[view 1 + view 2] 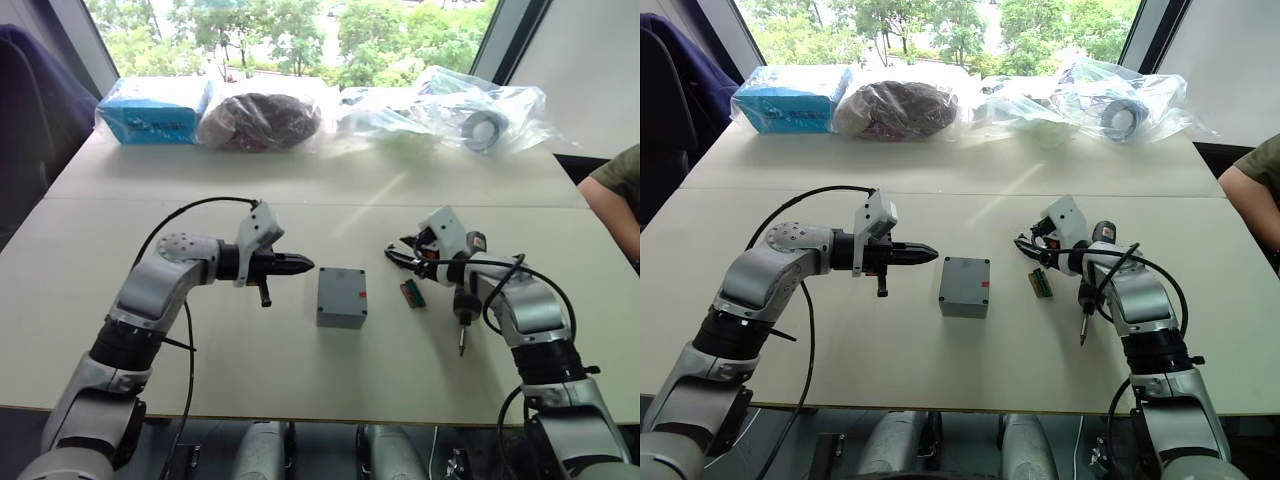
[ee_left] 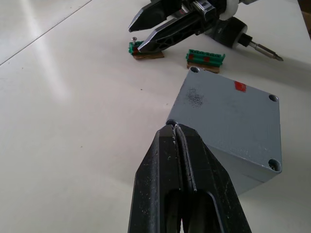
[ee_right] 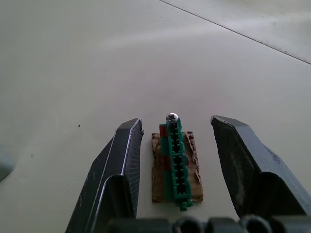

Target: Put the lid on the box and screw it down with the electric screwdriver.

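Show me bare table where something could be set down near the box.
Bare table stretches along the near edge in front of the box, and between the box and the far bags. It is crowded right of the box: green connectors, the right end effector, and the screwdriver.

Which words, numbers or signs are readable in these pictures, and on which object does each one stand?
No text can be read.
Blue packet: dark print, too blurred to read.
Box: a plain red mark, no letters visible.
Green connectors: no legible marking.
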{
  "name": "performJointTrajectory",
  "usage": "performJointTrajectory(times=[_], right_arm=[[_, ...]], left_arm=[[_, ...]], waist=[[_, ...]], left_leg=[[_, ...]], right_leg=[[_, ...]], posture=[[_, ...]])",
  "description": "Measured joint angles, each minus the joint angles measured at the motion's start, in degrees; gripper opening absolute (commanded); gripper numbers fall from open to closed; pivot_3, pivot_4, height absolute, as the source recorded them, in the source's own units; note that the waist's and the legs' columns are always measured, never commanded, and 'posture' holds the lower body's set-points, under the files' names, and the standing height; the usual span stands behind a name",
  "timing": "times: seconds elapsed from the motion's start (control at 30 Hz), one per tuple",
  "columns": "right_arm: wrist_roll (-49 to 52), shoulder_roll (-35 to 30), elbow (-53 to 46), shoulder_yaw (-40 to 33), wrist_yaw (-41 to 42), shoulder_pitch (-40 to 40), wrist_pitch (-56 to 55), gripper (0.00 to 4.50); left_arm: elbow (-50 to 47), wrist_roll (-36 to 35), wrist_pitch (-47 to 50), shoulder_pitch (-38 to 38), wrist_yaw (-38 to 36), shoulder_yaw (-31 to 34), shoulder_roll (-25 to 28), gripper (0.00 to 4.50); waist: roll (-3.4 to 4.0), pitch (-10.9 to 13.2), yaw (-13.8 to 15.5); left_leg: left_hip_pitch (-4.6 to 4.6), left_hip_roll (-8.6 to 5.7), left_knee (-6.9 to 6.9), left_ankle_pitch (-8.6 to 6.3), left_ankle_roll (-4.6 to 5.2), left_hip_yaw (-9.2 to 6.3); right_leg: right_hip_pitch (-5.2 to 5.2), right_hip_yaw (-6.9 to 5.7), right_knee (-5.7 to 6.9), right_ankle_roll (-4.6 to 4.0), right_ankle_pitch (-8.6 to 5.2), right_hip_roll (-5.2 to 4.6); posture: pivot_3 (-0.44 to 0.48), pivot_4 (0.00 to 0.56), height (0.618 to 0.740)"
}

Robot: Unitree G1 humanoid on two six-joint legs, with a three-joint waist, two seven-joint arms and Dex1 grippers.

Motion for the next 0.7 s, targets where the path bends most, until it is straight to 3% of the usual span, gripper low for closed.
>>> performJointTrajectory(times=[0.1,0.2,0.23,0.7], right_arm=[[-0.03,0.07,0.81,0.00,-0.01,-0.65,-0.38,1.54],[-0.40,0.30,1.55,0.05,-0.10,-0.74,-0.91,0.25],[-0.50,0.49,1.81,0.11,-0.12,-0.74,-1.02,0.09],[-0.11,0.52,1.37,-0.09,0.30,-0.74,-1.31,0.09]], left_arm=[[0.00,0.02,-0.01,0.07,0.00,0.00,0.00,0.00],[0.00,0.03,-0.01,0.25,0.00,0.00,0.01,0.00],[0.00,0.03,-0.01,0.27,0.00,0.00,0.01,0.00],[0.00,0.06,-0.05,0.28,0.10,0.00,0.01,0.00]], waist=[[0.00,0.00,0.00],[0.00,0.00,0.02],[0.00,0.00,0.01],[0.00,0.00,0.02]], left_leg=[[0.00,0.00,0.00,0.00,0.00,0.00],[0.00,0.00,0.00,0.00,0.00,0.00],[0.00,0.00,0.00,0.01,-0.01,0.00],[0.00,0.00,0.00,0.01,-0.01,0.00]], right_leg=[[0.00,0.00,0.00,0.00,0.00,0.00],[0.00,0.00,0.00,0.00,0.00,0.00],[0.00,0.00,0.00,0.00,0.00,0.00],[0.00,0.00,0.00,0.00,0.00,0.00]], posture=[[0.000,0.150,0.740],[0.000,0.150,0.740],[0.000,0.150,0.740],[0.000,0.150,0.740]])
